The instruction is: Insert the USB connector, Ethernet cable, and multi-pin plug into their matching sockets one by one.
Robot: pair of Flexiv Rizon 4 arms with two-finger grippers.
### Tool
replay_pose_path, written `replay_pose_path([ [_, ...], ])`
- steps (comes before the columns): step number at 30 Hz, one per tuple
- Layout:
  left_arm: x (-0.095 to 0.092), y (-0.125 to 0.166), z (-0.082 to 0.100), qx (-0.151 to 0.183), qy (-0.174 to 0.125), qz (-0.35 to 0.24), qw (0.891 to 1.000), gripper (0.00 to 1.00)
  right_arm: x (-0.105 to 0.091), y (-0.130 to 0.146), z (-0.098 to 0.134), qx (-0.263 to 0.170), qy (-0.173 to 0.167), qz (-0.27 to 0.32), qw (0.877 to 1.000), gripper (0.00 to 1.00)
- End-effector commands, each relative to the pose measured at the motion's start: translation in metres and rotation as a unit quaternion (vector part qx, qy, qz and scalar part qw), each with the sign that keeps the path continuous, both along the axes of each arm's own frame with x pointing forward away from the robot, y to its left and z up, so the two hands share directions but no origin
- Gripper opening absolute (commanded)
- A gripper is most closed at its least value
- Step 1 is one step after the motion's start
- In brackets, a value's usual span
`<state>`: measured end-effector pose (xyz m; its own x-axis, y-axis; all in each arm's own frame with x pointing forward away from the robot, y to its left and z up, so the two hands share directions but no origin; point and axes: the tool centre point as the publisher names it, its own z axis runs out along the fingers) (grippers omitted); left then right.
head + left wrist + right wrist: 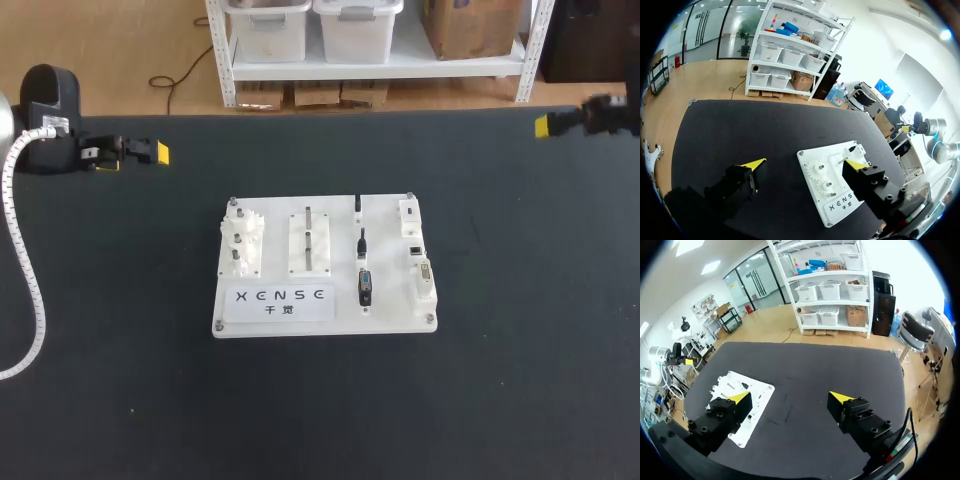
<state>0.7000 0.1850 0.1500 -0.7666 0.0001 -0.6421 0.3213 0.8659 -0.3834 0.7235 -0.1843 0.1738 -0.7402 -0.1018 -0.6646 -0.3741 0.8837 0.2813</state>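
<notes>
A white board lies in the middle of the black table. Three black plugs rest on it in a column: a thin one at the back, a cable plug in the middle, a wide multi-pin plug in front. White socket blocks line the board's right edge. My left gripper hovers open at the table's back left, far from the board. My right gripper hovers open at the back right corner. In the wrist views each gripper is empty, with the board ahead.
Three white gears stand on the board's left part and metal pegs on a block in its middle. A white cable from my left arm hangs over the table's left side. The table's back edge is close behind both grippers.
</notes>
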Motion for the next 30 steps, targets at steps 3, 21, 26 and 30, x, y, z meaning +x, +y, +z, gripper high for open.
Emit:
replay_pose_path([
  [3,0.000,0.000,0.000,0.000,0.000,0.000,1.000,1.00,0.040,0.043,0.023,-0.093,0.019,-0.028,0.995,1.00],
  [21,0.000,0.000,0.000,0.000,0.000,0.000,1.000,1.00,0.063,0.140,-0.035,-0.228,0.073,0.002,0.971,1.00],
  [26,0.000,0.000,0.000,0.000,0.000,0.000,1.000,1.00,0.061,0.148,-0.062,-0.223,0.104,0.006,0.969,1.00],
  [30,0.000,0.000,0.000,0.000,0.000,0.000,1.000,1.00,0.061,0.161,-0.075,-0.211,0.127,0.008,0.969,1.00],
])
